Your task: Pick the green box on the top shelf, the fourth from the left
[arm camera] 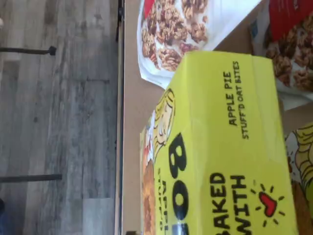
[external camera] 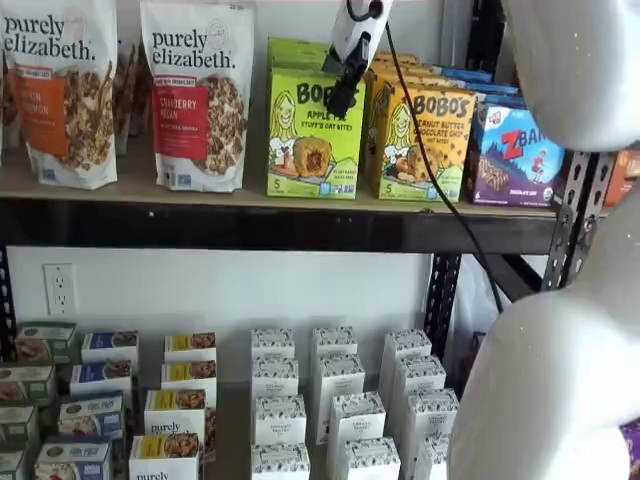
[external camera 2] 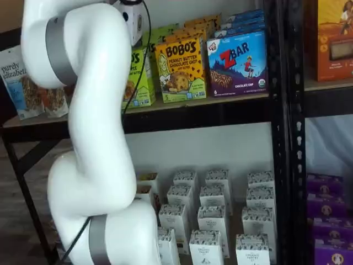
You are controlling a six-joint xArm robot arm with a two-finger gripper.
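The green box point(external camera: 312, 135) stands upright on the top shelf point(external camera: 240, 222), lime-green and reading "BOBO'S APPLE PIE". More green copies stand behind it. My gripper point(external camera: 343, 92) hangs in front of the box's upper right corner. Its black fingers show as one dark shape with no gap, so I cannot tell whether it is open. In a shelf view the green box point(external camera 2: 142, 77) is half hidden behind my white arm, with the gripper body above it. The wrist view looks closely at the green box's top panel point(arm camera: 225, 147) and the tan shelf board point(arm camera: 132, 147).
Purely Elizabeth granola bags point(external camera: 195, 95) stand to the left of the green box. A yellow-orange Bobo's peanut butter box point(external camera: 420, 140) and a blue Zbar box point(external camera: 515, 155) stand to its right. Small white boxes point(external camera: 335, 400) fill the lower level. A black upright point(external camera 2: 281, 110) borders the shelf.
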